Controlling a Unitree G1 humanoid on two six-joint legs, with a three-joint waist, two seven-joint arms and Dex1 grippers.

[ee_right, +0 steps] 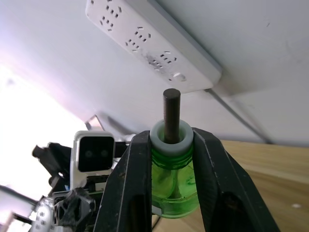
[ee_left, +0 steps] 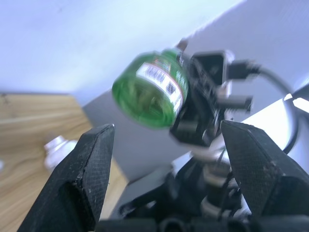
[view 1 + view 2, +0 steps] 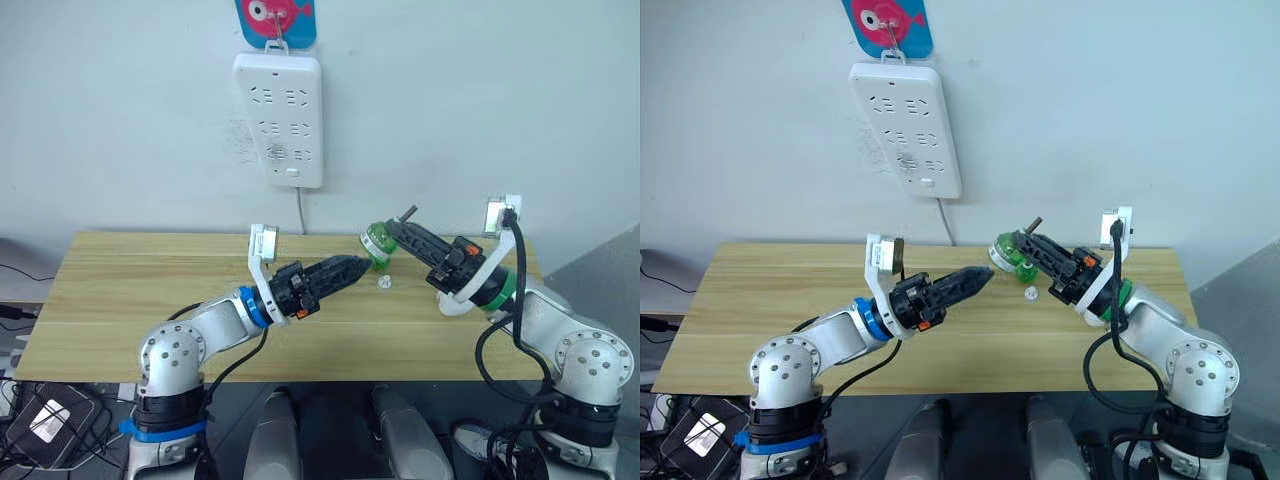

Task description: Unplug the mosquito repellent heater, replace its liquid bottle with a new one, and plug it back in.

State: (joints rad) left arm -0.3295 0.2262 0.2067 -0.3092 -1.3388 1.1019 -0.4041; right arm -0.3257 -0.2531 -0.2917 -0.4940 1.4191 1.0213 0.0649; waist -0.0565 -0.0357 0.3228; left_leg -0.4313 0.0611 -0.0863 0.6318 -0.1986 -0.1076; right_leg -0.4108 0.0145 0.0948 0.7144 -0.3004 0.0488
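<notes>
Evidently the right claw [image 1: 166, 159] gripped the green bottle [image 1: 174, 179] by its neck, wick toward the wall, base facing the open left claw [image 3: 362, 266] just beside it.

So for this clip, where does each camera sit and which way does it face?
Left and right eye views: on the head, facing forward and down over both arms, the table and the power strip.
Left wrist view: along the open left gripper at the green bottle.
Right wrist view: along the right gripper, clamping that bottle.
</notes>
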